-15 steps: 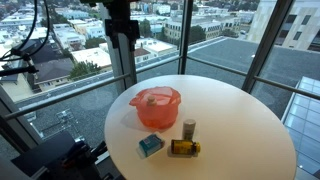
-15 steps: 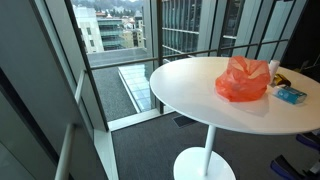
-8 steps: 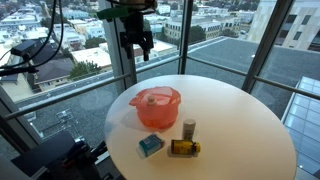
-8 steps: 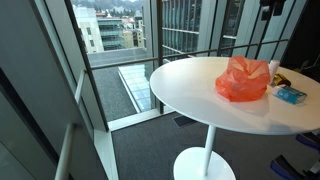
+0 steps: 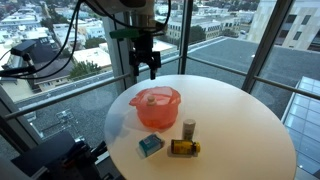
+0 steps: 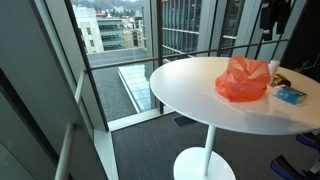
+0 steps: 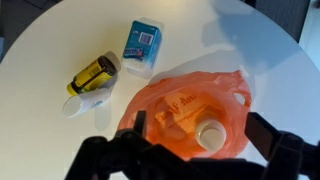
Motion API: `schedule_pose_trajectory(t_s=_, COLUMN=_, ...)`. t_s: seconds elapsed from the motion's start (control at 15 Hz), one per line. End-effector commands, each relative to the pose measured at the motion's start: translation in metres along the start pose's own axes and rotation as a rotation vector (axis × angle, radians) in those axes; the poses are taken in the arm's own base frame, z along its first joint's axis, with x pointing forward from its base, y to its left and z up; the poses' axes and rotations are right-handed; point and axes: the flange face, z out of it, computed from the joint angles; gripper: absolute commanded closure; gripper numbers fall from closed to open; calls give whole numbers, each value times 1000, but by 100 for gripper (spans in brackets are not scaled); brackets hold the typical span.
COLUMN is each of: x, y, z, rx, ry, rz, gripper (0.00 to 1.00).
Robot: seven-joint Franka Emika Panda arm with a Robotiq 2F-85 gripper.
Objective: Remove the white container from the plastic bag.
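An orange plastic bag (image 5: 156,108) stands open on the round white table (image 5: 230,120); it also shows in the other exterior view (image 6: 243,79) and in the wrist view (image 7: 190,112). Inside it, the white container (image 7: 212,134) stands upright with its round cap showing through the bag's mouth. My gripper (image 5: 148,68) hangs open and empty in the air above the bag's far side. In the wrist view its dark fingers (image 7: 275,135) spread wide on either side of the container, well above it.
A teal box (image 5: 150,146), a yellow-brown bottle lying on its side (image 5: 184,147) and a small upright white bottle (image 5: 189,129) sit near the table's front edge. Glass walls and railing surround the table.
My gripper has come down and moved a little sideways to a spot above the bag. The bag and other items have not moved.
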Motion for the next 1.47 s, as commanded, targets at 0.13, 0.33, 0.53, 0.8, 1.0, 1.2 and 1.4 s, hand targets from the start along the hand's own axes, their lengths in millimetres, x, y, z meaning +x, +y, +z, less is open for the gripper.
schedule_pose_trajectory(t_s=0.13, x=2, y=2, z=5, rx=1, ry=-13, rz=3, gripper=0)
schedule_pose_trajectory(t_s=0.33, x=9, y=1, z=8, rx=13, ry=46, rz=45, gripper=0)
schedule_pose_trajectory(t_s=0.53, x=20, y=1, z=23, rx=38, ry=92, rz=52, gripper=0)
schedule_pose_trajectory(t_s=0.8, x=35, y=-2, z=53, rx=76, ry=130, rz=55, gripper=0)
schedule_pose_trajectory(t_s=1.0, x=45, y=-1, z=74, rx=94, ry=150, rz=62, gripper=0)
schedule_pose_trajectory(t_s=1.2, x=54, y=8, z=91, rx=115, ry=152, rz=81, gripper=0)
schedule_pose_trajectory(t_s=1.4, x=61, y=13, z=106, rx=141, ry=155, rz=98, gripper=0)
